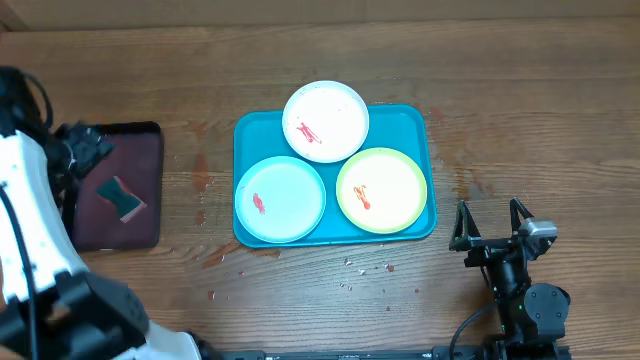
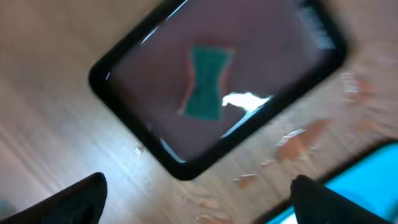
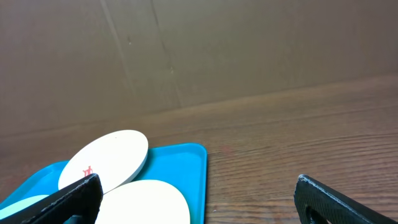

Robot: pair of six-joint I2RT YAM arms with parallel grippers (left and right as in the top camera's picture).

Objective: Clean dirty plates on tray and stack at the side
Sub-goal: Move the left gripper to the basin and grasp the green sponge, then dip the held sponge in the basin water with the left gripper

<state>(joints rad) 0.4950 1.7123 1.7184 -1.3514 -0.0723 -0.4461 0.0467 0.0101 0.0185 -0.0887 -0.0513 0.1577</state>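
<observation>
Spread wide, the left end effector (image 2: 198, 190) is hovering over a black rectangular tray (image 2: 155, 81). Right end effector (image 1: 490, 228) is sitting open at 4 o'clock from the large turquoise plastic tray (image 1: 402, 125) holding three smeared round plates (image 1: 325, 120).

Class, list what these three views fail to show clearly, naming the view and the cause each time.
Left wrist: motion blur smears the sponge and black tray, so surface detail is lost.
Right wrist: the pale blue plate is almost wholly cut off at the bottom-left corner. The yellow-green plate is cropped by the bottom edge, hiding its smear.
Overhead: specks below the turquoise tray are too small to identify.
</observation>
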